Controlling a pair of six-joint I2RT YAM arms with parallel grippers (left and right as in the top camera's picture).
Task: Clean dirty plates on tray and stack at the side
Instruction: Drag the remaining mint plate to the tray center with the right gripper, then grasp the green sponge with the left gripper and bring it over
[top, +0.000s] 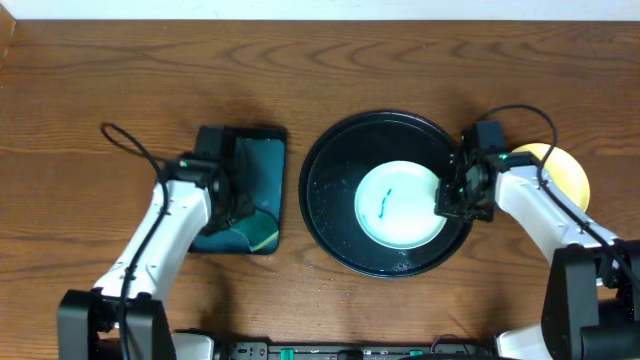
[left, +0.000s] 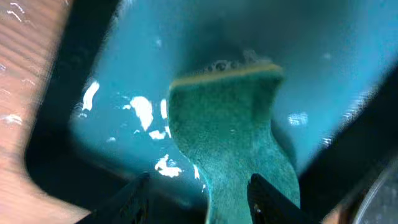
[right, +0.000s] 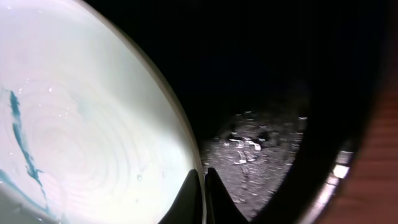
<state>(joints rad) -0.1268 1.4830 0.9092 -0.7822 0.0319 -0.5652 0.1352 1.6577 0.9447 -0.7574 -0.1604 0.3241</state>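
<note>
A pale cyan plate with a dark blue smear lies right of centre on the round black tray. My right gripper is shut on the plate's right rim; in the right wrist view its fingers pinch the rim of the plate over the wet tray floor. A pale yellow plate lies on the wood to the right, partly under my right arm. A second cyan plate does not show. My left gripper is open over the green sponge, fingers astride its near end.
The sponge lies in a rectangular teal tray left of the black tray; its wet floor fills the left wrist view. Bare brown wood tabletop surrounds both trays. Cables trail from both arms.
</note>
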